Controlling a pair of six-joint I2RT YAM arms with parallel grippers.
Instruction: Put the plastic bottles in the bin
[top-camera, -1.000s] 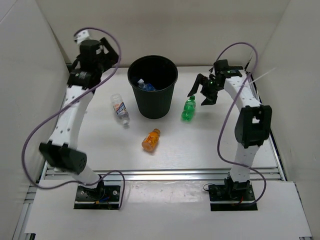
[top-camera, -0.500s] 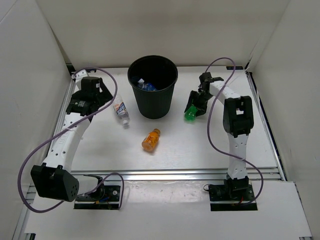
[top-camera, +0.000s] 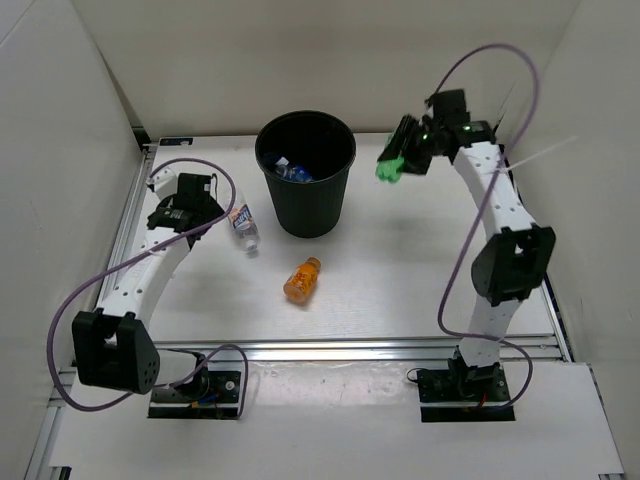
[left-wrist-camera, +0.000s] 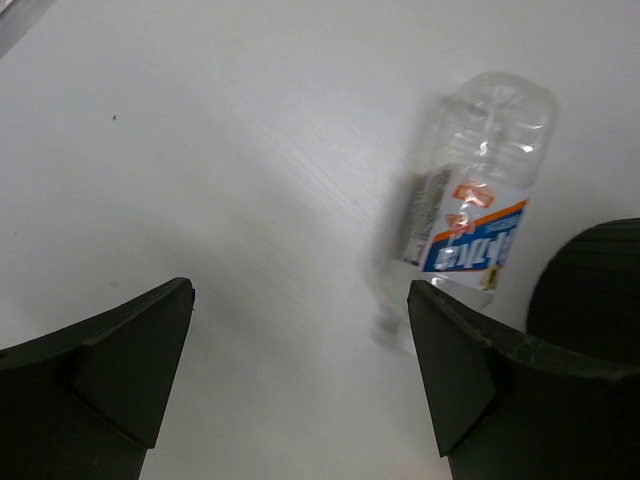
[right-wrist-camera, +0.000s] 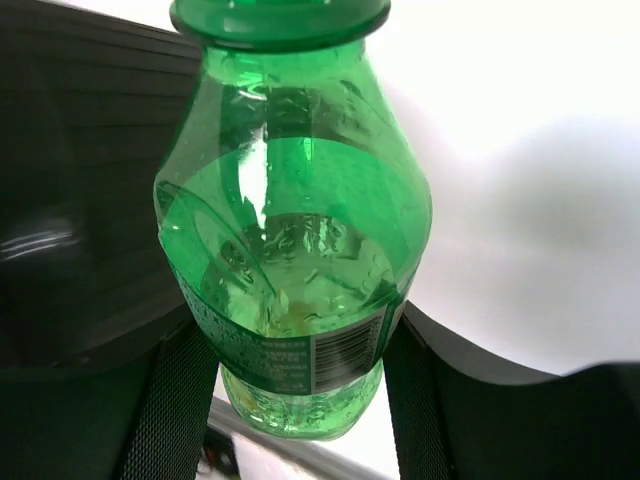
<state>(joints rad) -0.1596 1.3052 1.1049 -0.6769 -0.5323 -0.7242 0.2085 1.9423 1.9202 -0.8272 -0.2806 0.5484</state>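
The black bin (top-camera: 311, 214) stands at the back centre, with a clear, blue-labelled bottle (top-camera: 290, 172) inside it. My right gripper (top-camera: 402, 158) is shut on the green bottle (top-camera: 386, 168), holding it in the air just right of the bin's rim. In the right wrist view the green bottle (right-wrist-camera: 300, 240) fills the gap of that gripper (right-wrist-camera: 295, 370), and the bin (right-wrist-camera: 80, 150) is dark at left. The clear labelled bottle (top-camera: 242, 222) lies left of the bin. My left gripper (top-camera: 212, 218) hangs open just left of it. The left wrist view shows this bottle (left-wrist-camera: 475, 210) ahead of the open gripper (left-wrist-camera: 300, 330). An orange bottle (top-camera: 301, 279) lies in front of the bin.
White walls close in the table on the left, back and right. A metal rail (top-camera: 330, 349) runs along the near edge. The bin's side (left-wrist-camera: 590, 280) shows dark at the right of the left wrist view.
My right gripper has shut on the green bottle and lifted it off the table, up beside the bin's rim. My left arm has come down toward the clear labelled bottle.
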